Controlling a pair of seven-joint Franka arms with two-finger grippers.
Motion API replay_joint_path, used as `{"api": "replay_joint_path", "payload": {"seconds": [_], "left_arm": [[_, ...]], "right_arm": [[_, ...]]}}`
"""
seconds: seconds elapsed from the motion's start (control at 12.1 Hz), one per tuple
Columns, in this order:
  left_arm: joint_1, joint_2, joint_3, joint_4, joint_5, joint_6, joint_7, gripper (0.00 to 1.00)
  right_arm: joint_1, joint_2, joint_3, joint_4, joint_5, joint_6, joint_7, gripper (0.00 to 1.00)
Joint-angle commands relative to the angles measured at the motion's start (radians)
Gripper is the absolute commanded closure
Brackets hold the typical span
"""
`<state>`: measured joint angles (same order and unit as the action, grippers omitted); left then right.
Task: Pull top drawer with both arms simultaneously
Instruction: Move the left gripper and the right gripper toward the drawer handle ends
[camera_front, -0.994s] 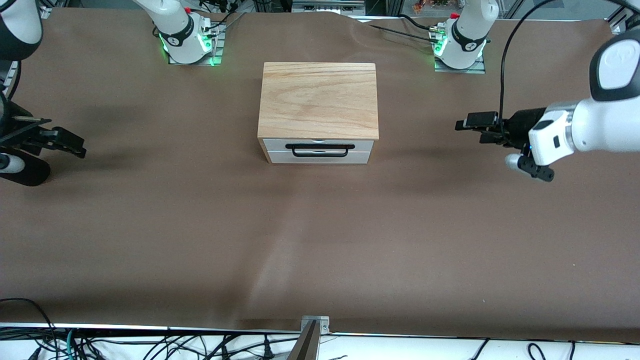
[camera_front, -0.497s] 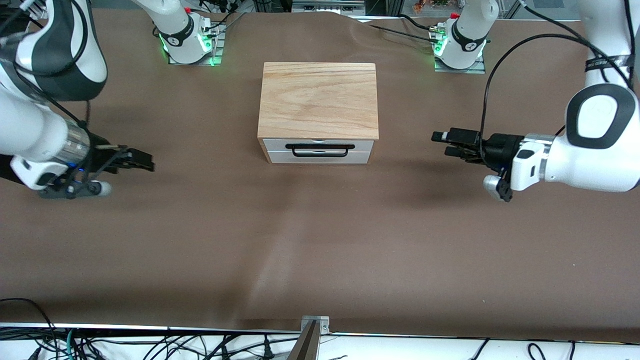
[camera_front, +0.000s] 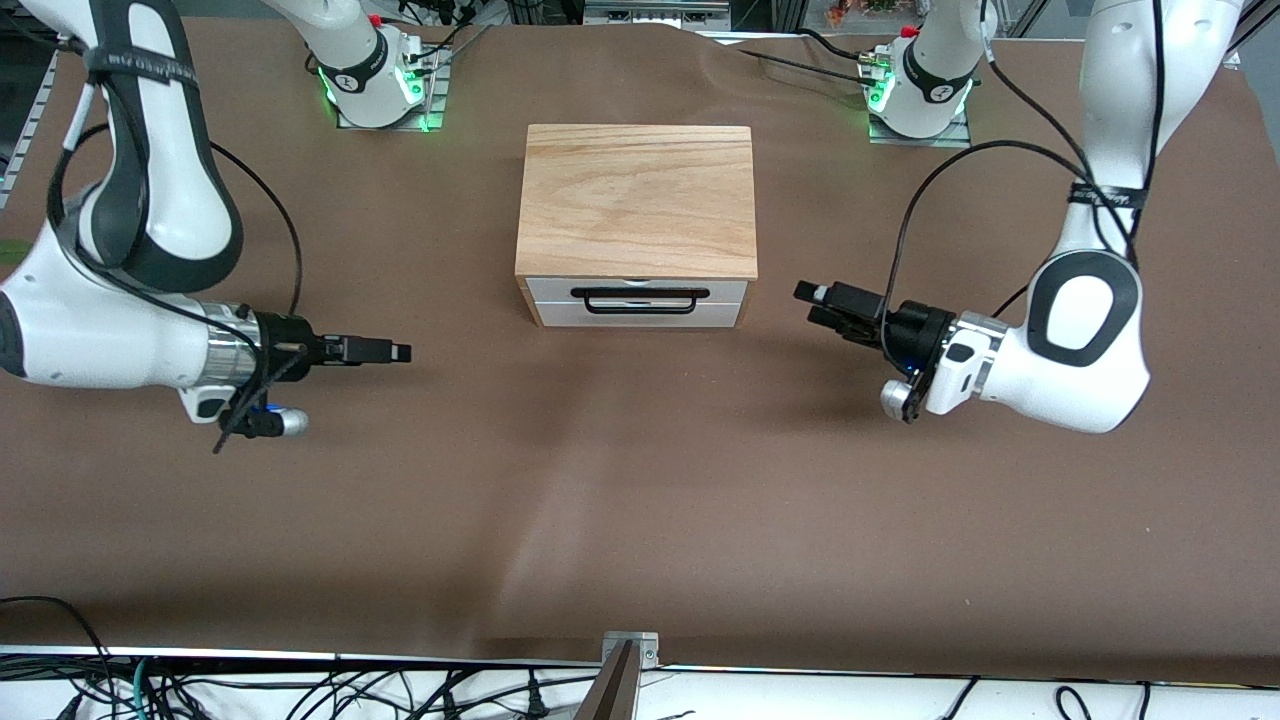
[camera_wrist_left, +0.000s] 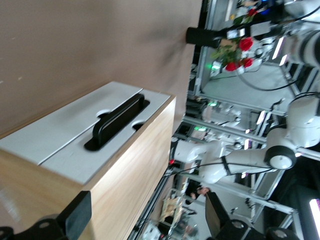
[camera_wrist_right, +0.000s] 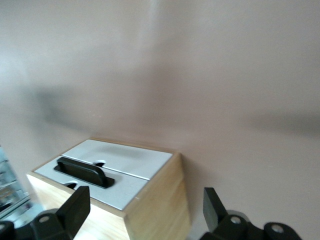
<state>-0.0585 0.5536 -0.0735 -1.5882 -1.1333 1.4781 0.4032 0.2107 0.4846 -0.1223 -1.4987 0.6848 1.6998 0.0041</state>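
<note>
A wide brown worktop (camera_front: 640, 480) fills the scene, with two white robot arms reaching in from its ends. The right arm (camera_front: 110, 300) comes in low from the right arm's end of the worktop, and the left arm (camera_front: 1080, 340) from the left arm's end.

In the middle sits a small wooden cabinet (camera_front: 637, 200) with an oak-grain top. Its white front faces the front camera. The top drawer (camera_front: 636, 291) is the upper of two narrow white panels and looks fully closed, flush with the panel below it. A wide black handle (camera_front: 640, 301) spans the front, mounted on the upper panel.

The right tool (camera_front: 390, 351) hangs high above the worktop, well apart from the cabinet, pointing toward it. Its two fingers are spread wide, as the right wrist view shows, and hold nothing. The left tool (camera_front: 825, 305) sits near the cabinet's corner at the left arm's end, not touching it. Its fingers are also spread apart and empty.

By my judgement the task is at its approach stage. Neither tool has reached the handle, so the grasp from both sides and the whole pull remain.
</note>
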Motion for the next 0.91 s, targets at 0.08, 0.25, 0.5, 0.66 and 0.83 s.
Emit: {"api": "replay_joint_path", "payload": {"seconds": [0.08,0.25,0.5,0.66,0.83], "left_arm": [[-0.02,-0.02,-0.022,-0.214,-0.219,0.097,0.297,0.0],[-0.03,-0.011,-0.034,-0.23,-0.235,0.161,0.368,0.0],[-0.041,0.044,-0.054,-0.242,-0.27,0.169,0.396,0.0],[-0.07,0.11,-0.086,-0.237,-0.345,0.174,0.398,0.0],[-0.095,0.118,-0.086,-0.227,-0.361,0.227,0.402,0.1]], "right_arm": [[-0.016,0.104,0.001,-0.009,0.274,-0.009,-0.227,0.0],[-0.022,0.14,0.001,-0.07,0.453,-0.014,-0.373,0.0],[-0.013,0.172,0.003,-0.147,0.637,-0.017,-0.574,0.0],[0.015,0.177,0.003,-0.184,0.711,-0.016,-0.653,0.0],[0.045,0.178,0.003,-0.21,0.769,-0.016,-0.691,0.0]]}}
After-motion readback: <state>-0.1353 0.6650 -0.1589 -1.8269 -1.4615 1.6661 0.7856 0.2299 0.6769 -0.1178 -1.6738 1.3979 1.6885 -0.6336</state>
